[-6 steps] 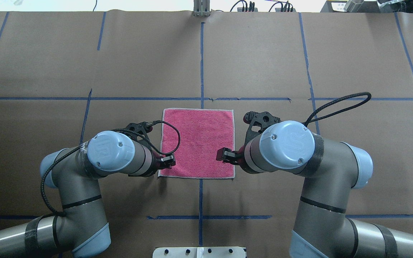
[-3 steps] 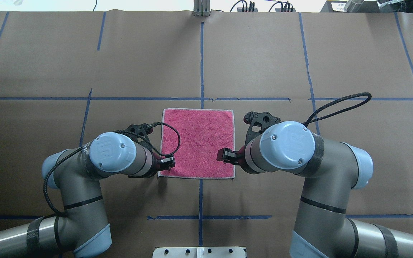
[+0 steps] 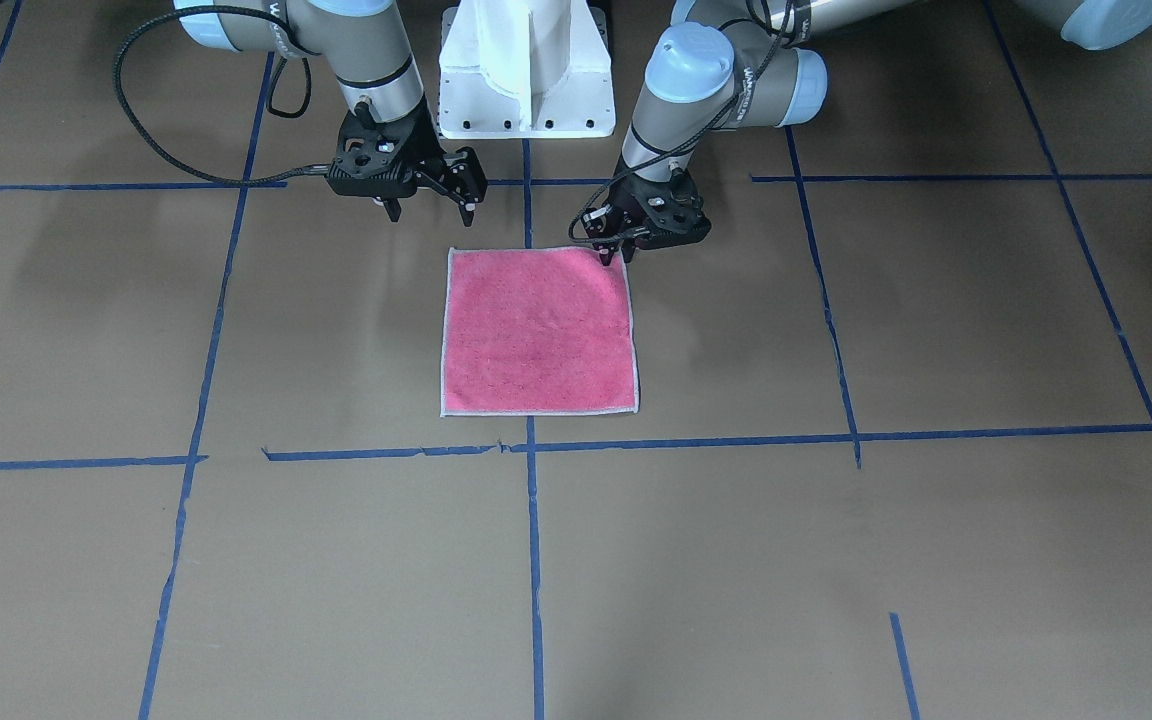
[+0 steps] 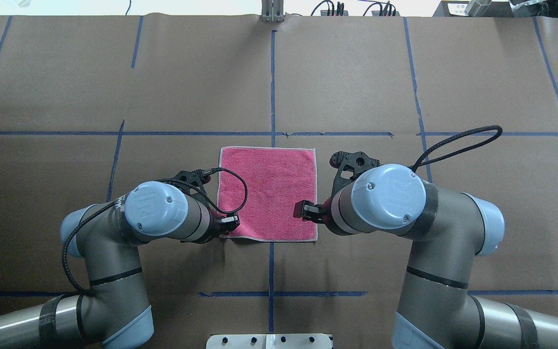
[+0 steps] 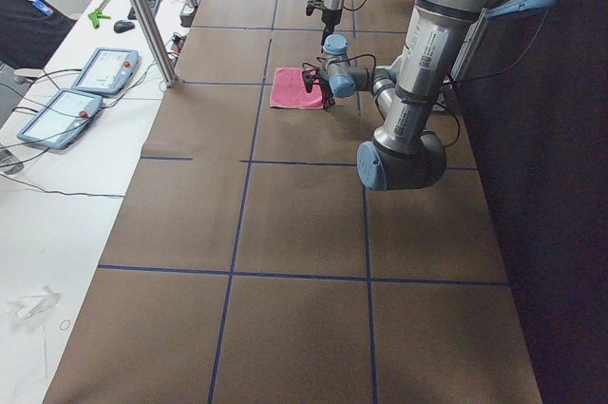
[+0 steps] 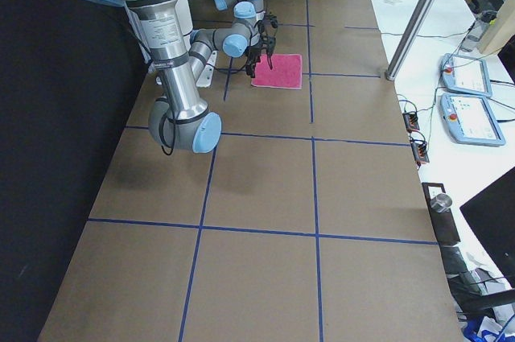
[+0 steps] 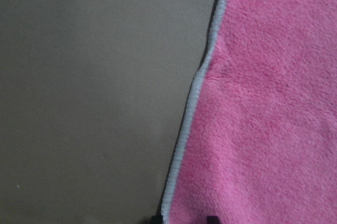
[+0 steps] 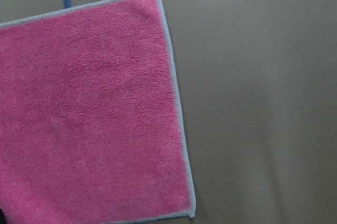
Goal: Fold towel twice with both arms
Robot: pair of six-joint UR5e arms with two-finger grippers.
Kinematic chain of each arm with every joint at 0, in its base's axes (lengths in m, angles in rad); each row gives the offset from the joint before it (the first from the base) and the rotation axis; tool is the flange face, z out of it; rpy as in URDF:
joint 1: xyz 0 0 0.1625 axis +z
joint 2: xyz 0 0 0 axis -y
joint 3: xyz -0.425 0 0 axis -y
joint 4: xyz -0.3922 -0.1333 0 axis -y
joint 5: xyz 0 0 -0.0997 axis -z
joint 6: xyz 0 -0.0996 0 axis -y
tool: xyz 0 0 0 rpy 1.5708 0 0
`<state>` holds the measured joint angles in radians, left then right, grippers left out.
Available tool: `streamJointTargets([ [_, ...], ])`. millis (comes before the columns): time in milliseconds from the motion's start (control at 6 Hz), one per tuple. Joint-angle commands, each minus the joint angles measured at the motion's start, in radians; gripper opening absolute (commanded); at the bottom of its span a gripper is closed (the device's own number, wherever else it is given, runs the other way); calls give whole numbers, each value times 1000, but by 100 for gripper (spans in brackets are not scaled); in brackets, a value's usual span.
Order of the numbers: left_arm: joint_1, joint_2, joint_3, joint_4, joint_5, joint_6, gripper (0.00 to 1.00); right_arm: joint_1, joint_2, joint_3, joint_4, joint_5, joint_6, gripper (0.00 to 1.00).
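The towel (image 4: 268, 194) lies flat on the table, pink face up, with pale edging; it also shows in the front view (image 3: 536, 335). My left gripper (image 4: 229, 224) is low at the towel's near-left corner (image 3: 615, 256). In the left wrist view its two dark tips stand a little apart on either side of the towel's edging (image 7: 192, 103), which puckers slightly. My right gripper (image 3: 433, 208) is open and empty, hovering above the table just off the towel's near-right corner (image 4: 308, 211). The right wrist view looks down on the towel (image 8: 89, 113) from above.
The white pedestal base (image 3: 526, 70) stands just behind the towel on the robot's side. Blue tape lines (image 4: 272, 87) cross the brown table. A metal post (image 5: 142, 14) and tablets (image 5: 104, 71) stand on the white bench beyond the table's far edge.
My left gripper has shifted slightly right and toward the robot, onto the towel's near-left corner. The right arm has not moved, but the towel's near-left corner has been pushed in and rucked up slightly.
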<state>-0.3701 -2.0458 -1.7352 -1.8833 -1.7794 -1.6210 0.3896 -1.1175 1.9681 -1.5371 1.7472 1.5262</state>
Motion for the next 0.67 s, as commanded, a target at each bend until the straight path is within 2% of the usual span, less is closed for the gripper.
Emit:
streamJointTargets([
  [0,2,1,-3,1,0,6,0,-3,-1,-2,0,-2,0,100],
  [333,0,6,-26,9,-8,12,0,-11,2,-9,0,-2,5,100],
  [500,-3,6,-27,9,-8,12,0,-23,10,-32,0,-26,131,98],
])
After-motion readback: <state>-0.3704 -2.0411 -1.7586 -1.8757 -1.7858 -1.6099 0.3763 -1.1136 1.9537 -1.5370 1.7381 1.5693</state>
